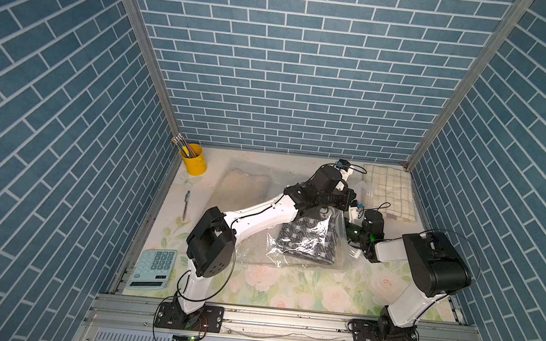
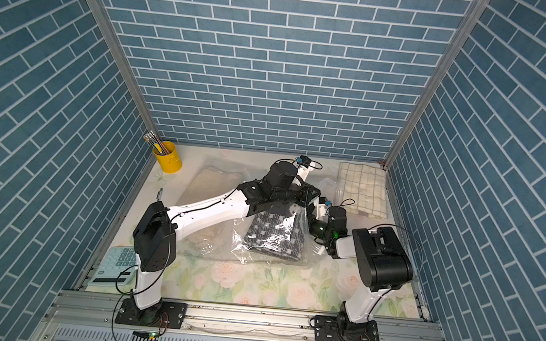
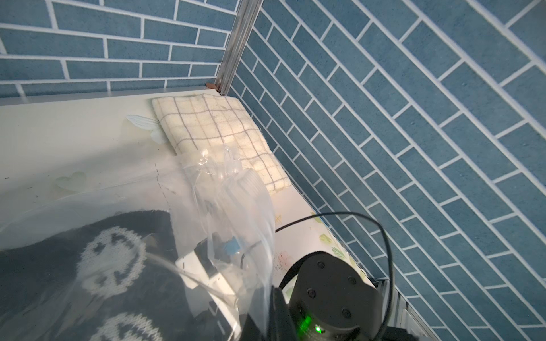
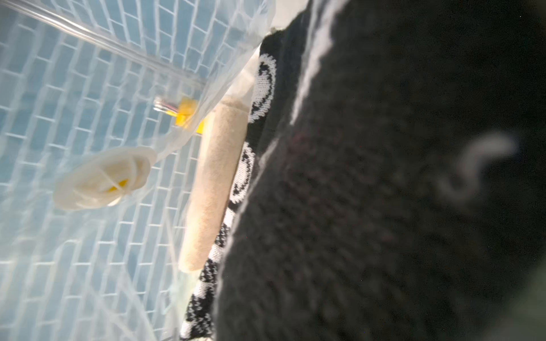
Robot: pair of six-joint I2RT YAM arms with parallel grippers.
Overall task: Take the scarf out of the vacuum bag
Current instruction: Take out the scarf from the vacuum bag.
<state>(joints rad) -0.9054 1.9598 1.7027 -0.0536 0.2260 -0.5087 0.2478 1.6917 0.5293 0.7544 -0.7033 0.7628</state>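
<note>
The large, crinkly, clear plastic vacuum bag lies about the middle of the flowered table, with its mouth turned toward 3 o'clock. The dark knitted scarf with white round faces is inside it, close to that mouth.

The left gripper reaches across from 8 o'clock. Its jaws are together, and in the left wrist view the film runs up into them, so it appears to pinch the upper lip of the vacuum bag and raise it.

The right gripper enters the mouth from 3 o'clock. About half of its wrist view is filled by blurred dark knit, but the fingers do not show. One cannot tell whether they are apart or closed on the wool.

The step in hand seems to be drawing the scarf out. To do it well, the right gripper should hold a thick fold, with no film in it. It should then pull low and slowly toward 3 o'clock, while the left gripper holds the lip high. The two wrists are very near each other and a black cable loops there, so the path should avoid both.
</note>
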